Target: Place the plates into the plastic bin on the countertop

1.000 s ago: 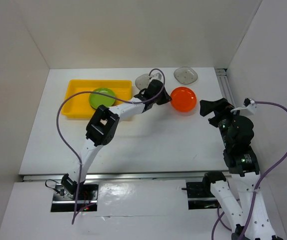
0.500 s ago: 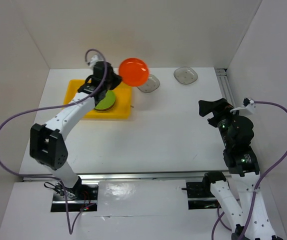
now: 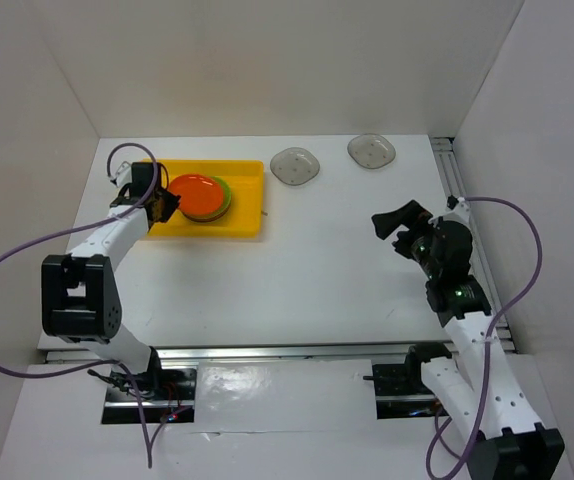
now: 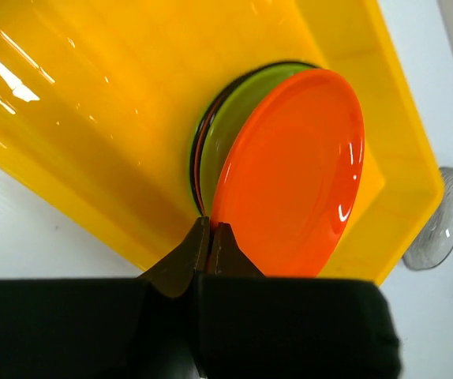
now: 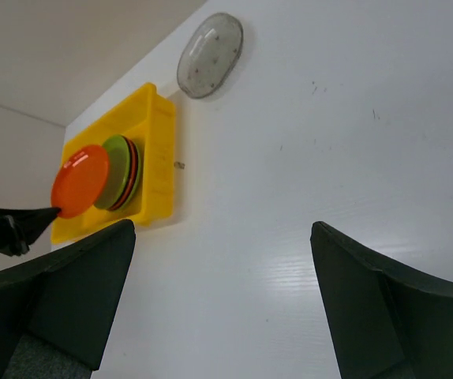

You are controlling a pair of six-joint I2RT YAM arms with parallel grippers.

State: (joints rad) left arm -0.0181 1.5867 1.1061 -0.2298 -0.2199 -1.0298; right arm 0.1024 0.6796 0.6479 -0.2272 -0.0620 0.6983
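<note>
- Pinches orange plate [image 4: 290, 174] by its rim in left gripper [image 4: 210, 234]; spreads right gripper [image 5: 222, 237] wide, empty.
- Shows white countertop [image 3: 317, 270] boxed by white walls [image 3: 267, 60].
- Sets yellow plastic bin [image 3: 250, 168] long axis left-to-right.

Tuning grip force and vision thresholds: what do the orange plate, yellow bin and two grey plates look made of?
Orange plate: likely glossy moulded plastic; sharp white highlights on its face.
Yellow bin: glossy plastic too, by the streaky light reflections on its floor.
Grey plates: seemingly smoky, semi-translucent plastic with faint specks; glass cannot be ruled out.
</note>
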